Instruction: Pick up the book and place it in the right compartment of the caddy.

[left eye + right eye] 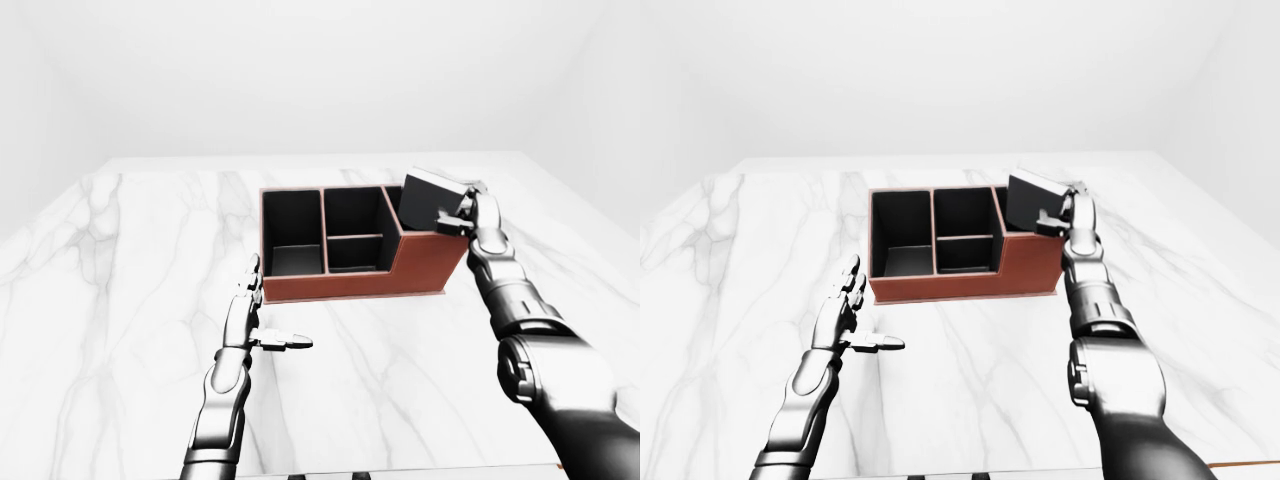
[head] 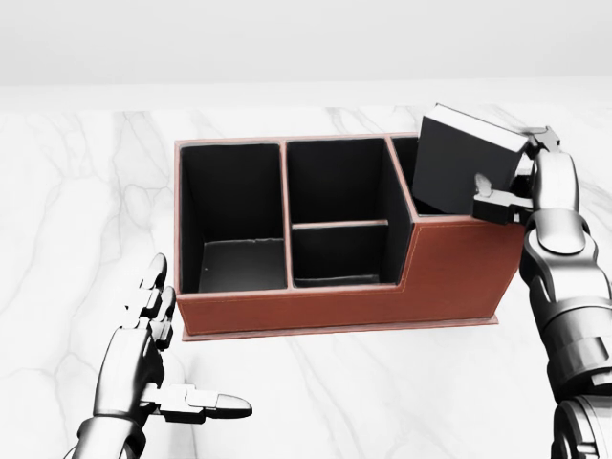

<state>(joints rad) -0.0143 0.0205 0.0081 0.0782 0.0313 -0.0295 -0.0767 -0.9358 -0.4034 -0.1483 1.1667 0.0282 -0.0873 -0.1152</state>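
Observation:
The caddy (image 2: 335, 306) is a brown box with black compartments on the marble table. The dark book (image 2: 461, 158) is tilted, its lower end inside the caddy's right compartment and its upper end sticking out. My right hand (image 2: 516, 182) is shut on the book at its right edge, thumb on the cover. My left hand (image 2: 167, 368) is open and empty, below and left of the caddy, thumb pointing right. The book also shows in the left-eye view (image 1: 430, 198).
The white marble table (image 1: 120, 260) stretches to the left and right of the caddy. Its near edge (image 1: 420, 472) shows at the bottom of the left-eye view. White walls stand beyond the table's top edge.

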